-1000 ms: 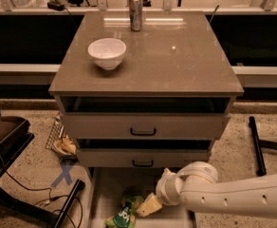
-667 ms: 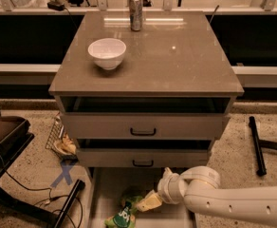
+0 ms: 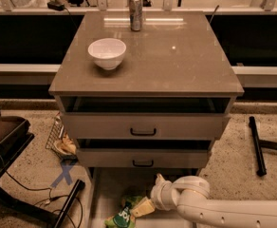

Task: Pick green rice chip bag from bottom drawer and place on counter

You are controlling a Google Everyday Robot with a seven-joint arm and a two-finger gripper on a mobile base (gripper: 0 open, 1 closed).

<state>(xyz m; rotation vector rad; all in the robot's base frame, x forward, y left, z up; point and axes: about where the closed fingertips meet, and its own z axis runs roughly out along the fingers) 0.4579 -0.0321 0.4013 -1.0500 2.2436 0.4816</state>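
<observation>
The green rice chip bag (image 3: 123,216) lies crinkled on the pale floor of the open bottom drawer (image 3: 114,183), at the lower edge of the camera view. My gripper (image 3: 143,207) reaches in from the right on its white arm (image 3: 190,204). Its tip is at the bag's right upper edge and seems to touch it. The counter (image 3: 176,61) is the glossy grey-brown top of the cabinet above.
A white bowl (image 3: 107,53) stands on the counter's left side and a metal can (image 3: 135,13) at its back edge. The two upper drawers (image 3: 143,126) are closed above the bottom one. A dark tray stand (image 3: 3,136) is at left and a black bar (image 3: 256,146) lies on the floor at right.
The arm's wrist has sunk lower and shifted a little left over the bottom drawer. The gripper tip stays at the bag. The bag has not visibly moved.
</observation>
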